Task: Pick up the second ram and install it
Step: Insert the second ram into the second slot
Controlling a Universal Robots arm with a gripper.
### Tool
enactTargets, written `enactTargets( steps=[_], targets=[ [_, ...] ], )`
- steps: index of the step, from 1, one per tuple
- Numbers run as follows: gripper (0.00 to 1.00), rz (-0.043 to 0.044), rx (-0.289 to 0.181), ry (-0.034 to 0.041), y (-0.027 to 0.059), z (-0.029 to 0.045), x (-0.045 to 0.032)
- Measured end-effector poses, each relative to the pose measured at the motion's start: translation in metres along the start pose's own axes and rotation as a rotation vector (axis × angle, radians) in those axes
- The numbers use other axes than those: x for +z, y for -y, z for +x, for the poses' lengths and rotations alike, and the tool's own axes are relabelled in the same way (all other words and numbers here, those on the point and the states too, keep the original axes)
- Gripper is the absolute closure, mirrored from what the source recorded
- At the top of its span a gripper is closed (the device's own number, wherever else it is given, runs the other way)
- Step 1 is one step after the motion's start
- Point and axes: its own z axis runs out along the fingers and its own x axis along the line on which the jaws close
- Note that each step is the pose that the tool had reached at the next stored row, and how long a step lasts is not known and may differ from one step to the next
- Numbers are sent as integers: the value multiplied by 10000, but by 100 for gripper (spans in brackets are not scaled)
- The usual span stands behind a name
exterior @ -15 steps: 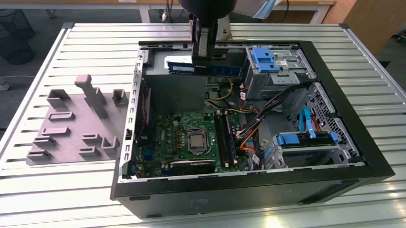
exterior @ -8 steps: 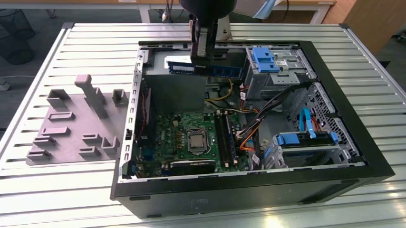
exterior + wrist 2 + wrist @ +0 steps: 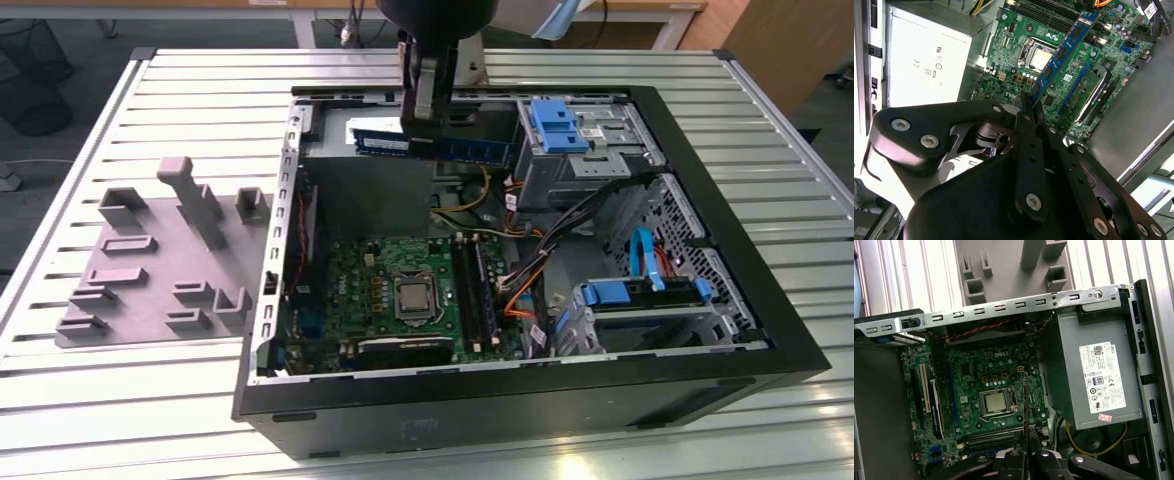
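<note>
My gripper point(image 3: 430, 132) is shut on the second ram point(image 3: 380, 145), a flat blue-green stick held level, high over the far end of the open computer case point(image 3: 534, 400). In the second wrist view the second ram point(image 3: 1066, 47) sticks out from the gripper point(image 3: 1026, 102) above the green motherboard point(image 3: 1014, 65). In the first wrist view the second ram point(image 3: 1025, 400) shows edge-on as a thin dark line rising from the gripper point(image 3: 1025, 454). The long black memory slots point(image 3: 470, 290) lie beside the processor socket point(image 3: 414, 297), lower and nearer than the stick.
A grey power supply point(image 3: 1094, 375) sits under the gripper at the case's far end. Blue drive cages point(image 3: 561, 125) and orange and black cables point(image 3: 534, 270) crowd the exterior view's right. A grey fixture plate with blocks point(image 3: 147, 270) lies on the slatted table, outside the case.
</note>
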Motion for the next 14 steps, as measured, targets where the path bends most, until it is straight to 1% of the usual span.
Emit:
enactTargets(
  steps=[9, 14],
  targets=[
    [86, 3, 79, 4, 0, 0, 0],
    [86, 12, 279, 11, 0, 0, 0]
  ],
)
